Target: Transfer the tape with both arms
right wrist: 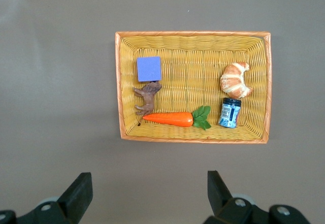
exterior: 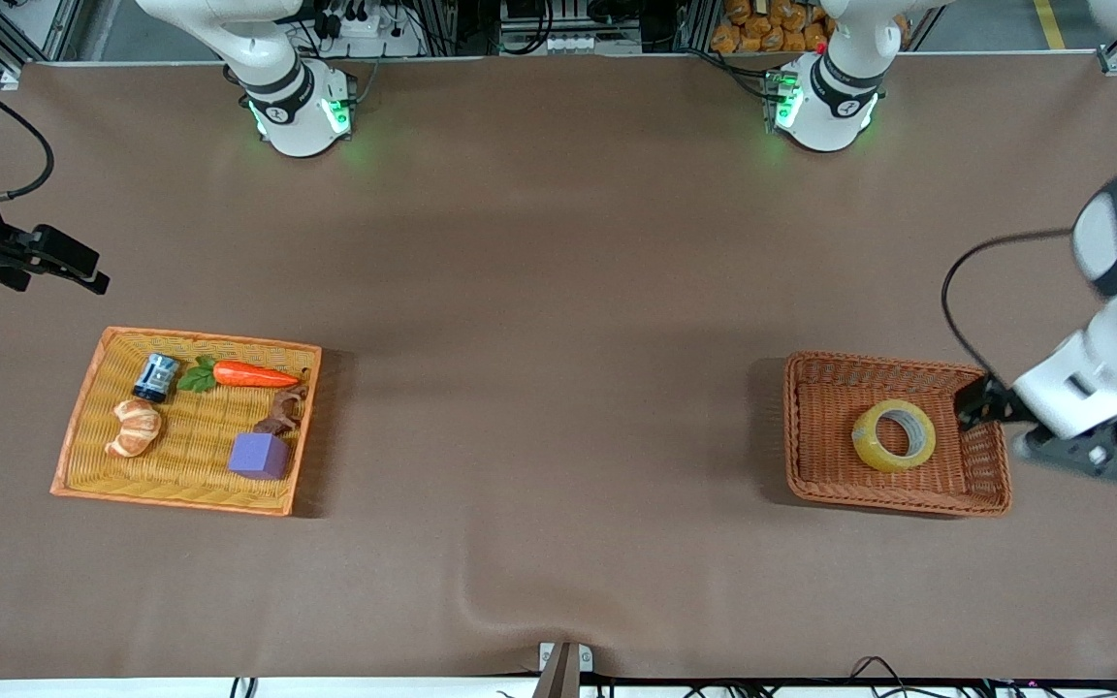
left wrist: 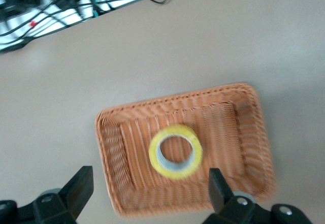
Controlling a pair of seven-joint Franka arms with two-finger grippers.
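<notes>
the tape (exterior: 894, 435) lies flat in the brown basket (exterior: 801, 427) at my left arm's end of the table, delivered by the look of it. my left gripper (left wrist: 147, 196) hangs over that basket, fingers spread wide and empty. my right gripper (right wrist: 147, 196) waits, fingers apart, above the yellow tray (right wrist: 193, 135). next, i judge, my left arm need only lift clear.

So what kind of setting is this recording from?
Most likely a robotics lab bench: a brown-covered table, aluminium framing and cabling along its edge, toy props in a yellow wicker tray, and the tape in a brown basket.
</notes>
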